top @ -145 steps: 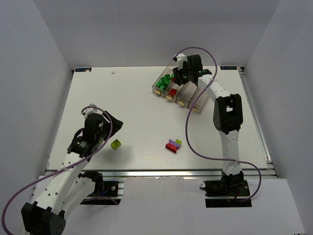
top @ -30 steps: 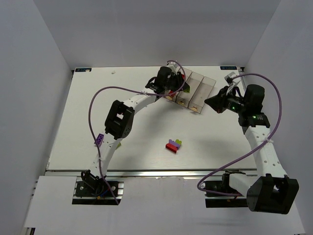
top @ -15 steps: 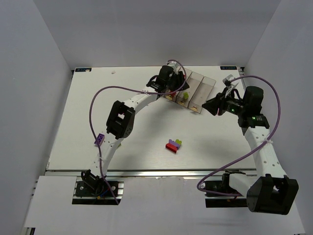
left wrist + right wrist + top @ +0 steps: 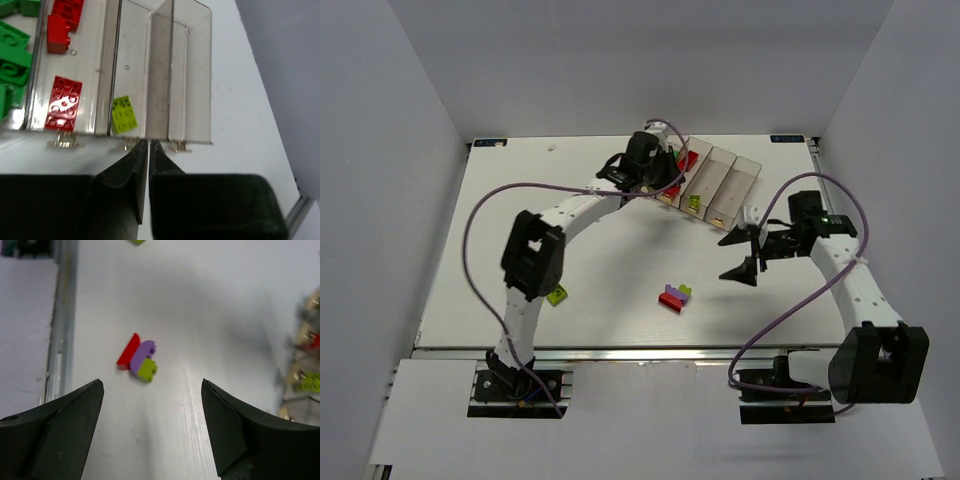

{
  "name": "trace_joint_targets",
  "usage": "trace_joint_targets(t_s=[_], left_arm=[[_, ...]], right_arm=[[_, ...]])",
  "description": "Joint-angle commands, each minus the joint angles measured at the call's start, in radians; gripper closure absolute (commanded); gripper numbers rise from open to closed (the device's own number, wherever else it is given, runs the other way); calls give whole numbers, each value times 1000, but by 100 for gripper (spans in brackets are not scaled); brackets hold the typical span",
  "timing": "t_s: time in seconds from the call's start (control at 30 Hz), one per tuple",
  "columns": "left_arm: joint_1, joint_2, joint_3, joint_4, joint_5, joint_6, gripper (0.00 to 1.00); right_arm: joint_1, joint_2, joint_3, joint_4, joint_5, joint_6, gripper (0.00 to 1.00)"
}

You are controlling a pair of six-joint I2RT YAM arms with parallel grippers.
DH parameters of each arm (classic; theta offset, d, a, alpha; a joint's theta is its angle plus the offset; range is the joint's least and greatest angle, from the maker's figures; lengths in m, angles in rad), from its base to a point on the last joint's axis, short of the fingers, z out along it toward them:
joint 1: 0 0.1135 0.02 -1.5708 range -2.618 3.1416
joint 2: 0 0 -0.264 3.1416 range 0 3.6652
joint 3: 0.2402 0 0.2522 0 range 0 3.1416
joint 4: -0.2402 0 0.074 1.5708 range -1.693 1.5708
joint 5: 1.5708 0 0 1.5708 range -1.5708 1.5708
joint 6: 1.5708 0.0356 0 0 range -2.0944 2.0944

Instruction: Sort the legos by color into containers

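I see a white table carrying a row of clear bins at its far side. A touching cluster of red, purple and yellow-green bricks lies near the middle, and one yellow-green brick lies well apart to the left.

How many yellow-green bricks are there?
3. One yellow-green brick lies in a bin, one loose by the left arm, one beside a purple brick mid-table. More may be hidden.
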Motion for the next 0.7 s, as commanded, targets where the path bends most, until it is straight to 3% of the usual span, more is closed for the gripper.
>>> trace_joint_targets(t_s=[0.0,0.1,0.3,0.43,0.67], left_arm=[[16,-310,-196,17,-44,41,78],[43,-447,-346,-26,-67,37,55],[112,-831,-740,-94,-108,-21,37],[148,-1085,-929,-94,-130,-95,34],[149,-1334,-1162,-121,-179,-216,33]], right_arm=[[81,49,38,-416,37,-659,11],[183,87,16,-409,180,-767,11],[354,153,5,-279,352,-785,12],[432,251,24,-203,476,-805,19],[467,397,117,-153,526,-790,23]])
